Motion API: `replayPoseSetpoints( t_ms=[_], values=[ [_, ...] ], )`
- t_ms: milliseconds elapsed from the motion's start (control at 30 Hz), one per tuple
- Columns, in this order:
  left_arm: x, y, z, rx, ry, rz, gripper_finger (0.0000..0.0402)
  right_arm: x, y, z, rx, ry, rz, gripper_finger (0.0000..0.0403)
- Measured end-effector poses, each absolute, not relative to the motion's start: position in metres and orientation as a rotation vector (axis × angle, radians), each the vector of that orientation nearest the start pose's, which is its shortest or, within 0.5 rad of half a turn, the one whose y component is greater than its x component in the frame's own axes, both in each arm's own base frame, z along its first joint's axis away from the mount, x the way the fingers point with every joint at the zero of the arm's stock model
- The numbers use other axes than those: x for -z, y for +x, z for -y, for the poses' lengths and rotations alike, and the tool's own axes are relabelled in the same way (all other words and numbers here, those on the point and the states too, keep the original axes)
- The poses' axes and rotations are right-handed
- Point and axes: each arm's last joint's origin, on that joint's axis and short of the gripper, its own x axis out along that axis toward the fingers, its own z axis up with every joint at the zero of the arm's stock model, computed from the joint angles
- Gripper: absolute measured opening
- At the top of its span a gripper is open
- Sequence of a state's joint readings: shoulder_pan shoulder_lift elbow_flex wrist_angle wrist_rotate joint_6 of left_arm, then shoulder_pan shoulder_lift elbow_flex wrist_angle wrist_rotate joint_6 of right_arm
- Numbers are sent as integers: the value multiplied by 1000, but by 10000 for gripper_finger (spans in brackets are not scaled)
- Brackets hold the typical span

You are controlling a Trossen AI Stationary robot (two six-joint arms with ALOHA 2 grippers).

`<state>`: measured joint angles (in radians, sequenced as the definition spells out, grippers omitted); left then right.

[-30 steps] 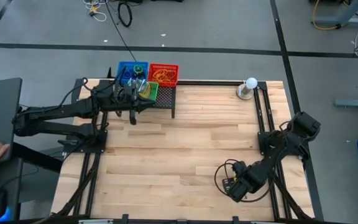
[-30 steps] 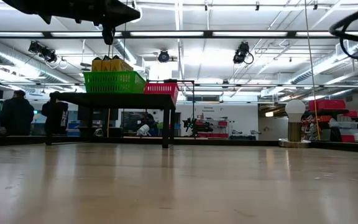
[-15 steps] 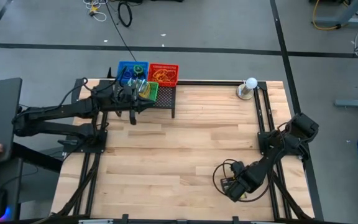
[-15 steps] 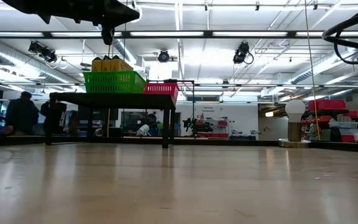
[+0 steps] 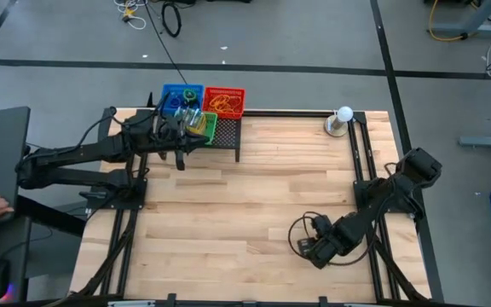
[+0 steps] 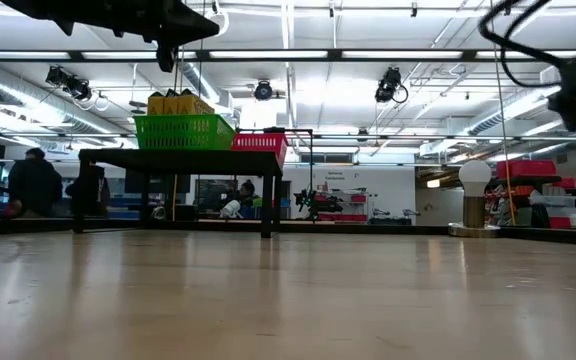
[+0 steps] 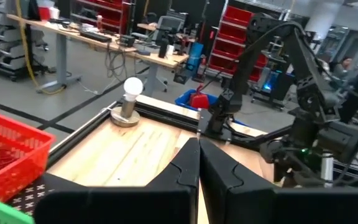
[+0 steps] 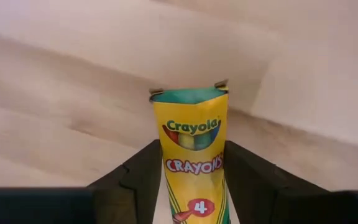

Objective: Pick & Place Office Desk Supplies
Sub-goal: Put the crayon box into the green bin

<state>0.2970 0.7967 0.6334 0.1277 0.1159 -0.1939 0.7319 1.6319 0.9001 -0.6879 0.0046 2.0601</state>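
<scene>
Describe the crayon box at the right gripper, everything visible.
The crayon box is a small yellow cardboard pack with a green top band, printed "Crayola" over "CRAYONS" and a "4" lower down. Its top flap ends stick up slightly at the corners. It stands lengthwise between the right gripper's two dark fingers, which flank both sides closely; actual contact can't be confirmed. Pale wooden tabletop lies behind it.

- The table (image 5: pixel 254 196) centre is bare wood, free for passage between both arms.
- Far left corner: baskets (image 5: pixel 203 107) on a black stand (image 5: pixel 228 136) block access.
- Far right corner: white ball (image 5: pixel 343 115) stands near the edge.
</scene>
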Motion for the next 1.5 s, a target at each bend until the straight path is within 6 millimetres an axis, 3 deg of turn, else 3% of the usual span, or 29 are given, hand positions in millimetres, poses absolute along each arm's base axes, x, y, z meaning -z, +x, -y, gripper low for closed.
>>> replayPoseSetpoints(
  t_ms=[233, 433, 600, 733, 967, 1200, 1367, 1500],
  values=[
    [-313, 167, -55, -239, -193, 25, 7, -182, 219, -155, 797, 1072, -1102, 171],
    [-287, 156, -57, -256, -246, 93, 7, -226, 252, -115, 699, 839, -927, 171],
    [-277, 150, -53, -225, -237, 161, 7, -265, 290, -67, 628, 591, -763, 171],
    [-281, 141, -51, -238, -193, 197, 7, -297, 318, -17, 580, 417, -565, 171],
    [-290, 124, -51, -292, -121, 260, 7, -342, 349, 58, 527, 222, -187, 171],
    [-286, 119, -56, -342, -159, 229, 7, -336, 394, 107, 480, 103, -64, 171],
    [-286, 118, -58, -368, -160, 234, 7, -314, 426, 124, 469, 64, -52, 171],
    [-286, 118, -60, -383, -162, 236, 7, -300, 441, 129, 431, 52, -7, 171]
  ],
)
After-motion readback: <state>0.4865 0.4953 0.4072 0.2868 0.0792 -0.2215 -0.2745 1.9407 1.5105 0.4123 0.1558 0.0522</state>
